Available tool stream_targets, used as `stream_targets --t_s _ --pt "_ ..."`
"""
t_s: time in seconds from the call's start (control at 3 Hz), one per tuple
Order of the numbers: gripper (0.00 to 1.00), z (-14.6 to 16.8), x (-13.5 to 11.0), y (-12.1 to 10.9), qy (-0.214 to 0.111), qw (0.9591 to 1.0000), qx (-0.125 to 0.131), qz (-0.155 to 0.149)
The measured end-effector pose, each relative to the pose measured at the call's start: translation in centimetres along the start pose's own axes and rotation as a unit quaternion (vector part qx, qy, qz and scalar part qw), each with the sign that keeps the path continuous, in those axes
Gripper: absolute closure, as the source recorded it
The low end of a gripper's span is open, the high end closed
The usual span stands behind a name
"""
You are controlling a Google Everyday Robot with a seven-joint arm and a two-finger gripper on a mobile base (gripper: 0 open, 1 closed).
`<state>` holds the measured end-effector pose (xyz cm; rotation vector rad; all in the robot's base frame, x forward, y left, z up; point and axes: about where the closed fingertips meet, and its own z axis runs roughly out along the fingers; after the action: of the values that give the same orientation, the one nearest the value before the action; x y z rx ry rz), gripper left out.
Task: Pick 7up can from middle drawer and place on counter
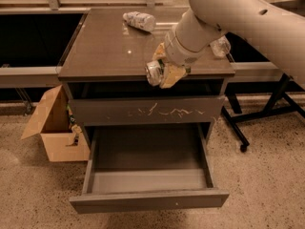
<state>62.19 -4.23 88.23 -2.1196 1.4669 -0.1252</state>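
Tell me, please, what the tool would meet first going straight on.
Probably the front edge of the counter: the tool, gripping the 7up can, points down-left just above it; depth is unclear.

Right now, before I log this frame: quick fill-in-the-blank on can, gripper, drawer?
1. The gripper is ____ on the 7up can at the front edge of the counter.
2. The open middle drawer is ____ inside.
3. The drawer front above it bears white ____ marks.
4. The cardboard box stands on the ____.
Missing: shut; empty; scratch; floor.
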Motion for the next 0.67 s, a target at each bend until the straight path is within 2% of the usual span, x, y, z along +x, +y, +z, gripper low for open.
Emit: stream_targets --t_s 0.33,0.67 --pt "1.00 0.8 1.6 -4.7 0.001 0.9997 0.020 0.014" --pt "1.00 0.5 3.3 -8.7 0.003 0.9970 0.056 0.053"
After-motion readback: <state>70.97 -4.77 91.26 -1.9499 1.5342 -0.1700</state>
